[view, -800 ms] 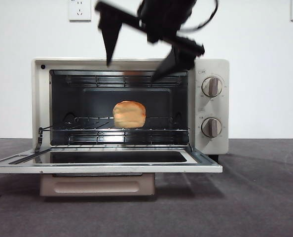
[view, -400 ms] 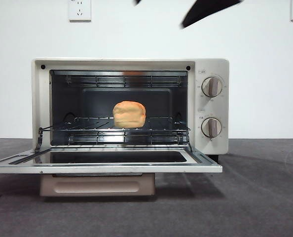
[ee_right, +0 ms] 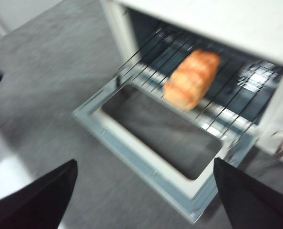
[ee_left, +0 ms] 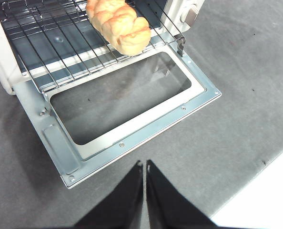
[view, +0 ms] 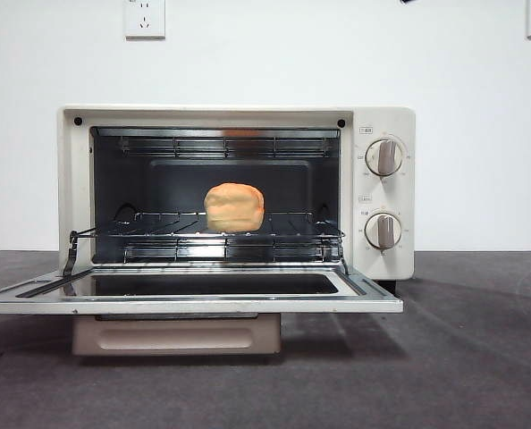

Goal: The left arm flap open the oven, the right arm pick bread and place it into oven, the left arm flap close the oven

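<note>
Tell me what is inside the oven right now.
Inside the oven, the bread sits on the wire rack, door flapped down. The loaf hides the rack and back wall directly behind it.

even bright light, soft shadows; right wrist view blurred, seemingly by motion.

A dark grey, felt-like table [view: 480, 357] carries the oven [view: 382, 259], which stands directly on it with its door folded down flat, just beyond the left gripper [ee_left: 145, 167] hovering above bare surface.
</note>
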{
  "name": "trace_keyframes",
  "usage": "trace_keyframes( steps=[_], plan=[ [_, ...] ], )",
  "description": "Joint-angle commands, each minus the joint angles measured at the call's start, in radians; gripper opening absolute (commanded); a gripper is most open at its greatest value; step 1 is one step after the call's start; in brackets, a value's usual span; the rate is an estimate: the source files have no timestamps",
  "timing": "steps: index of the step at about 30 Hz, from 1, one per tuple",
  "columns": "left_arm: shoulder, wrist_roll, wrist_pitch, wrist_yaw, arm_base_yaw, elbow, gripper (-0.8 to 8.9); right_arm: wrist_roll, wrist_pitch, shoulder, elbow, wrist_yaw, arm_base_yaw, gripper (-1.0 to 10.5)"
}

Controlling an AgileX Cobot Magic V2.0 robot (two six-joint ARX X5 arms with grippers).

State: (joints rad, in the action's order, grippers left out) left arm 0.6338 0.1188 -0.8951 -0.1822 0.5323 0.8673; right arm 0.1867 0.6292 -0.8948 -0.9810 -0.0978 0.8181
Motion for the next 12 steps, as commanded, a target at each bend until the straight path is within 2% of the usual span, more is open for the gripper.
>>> trace_keyframes(
  steps=[1,6,12],
  plan=[
    [0.005,0.006,0.006,0.0,0.003,0.006,0.16,-0.016,-0.03,0.043,0.061,-0.035,0.01,4.5],
    [0.005,0.006,0.006,0.0,0.003,0.006,0.16,-0.015,-0.052,0.108,0.146,-0.069,0.01,4.5],
    [0.005,0.008,0.008,0.0,0.003,0.006,0.16,-0.016,-0.082,0.127,0.151,-0.069,0.01,4.5]
  ],
)
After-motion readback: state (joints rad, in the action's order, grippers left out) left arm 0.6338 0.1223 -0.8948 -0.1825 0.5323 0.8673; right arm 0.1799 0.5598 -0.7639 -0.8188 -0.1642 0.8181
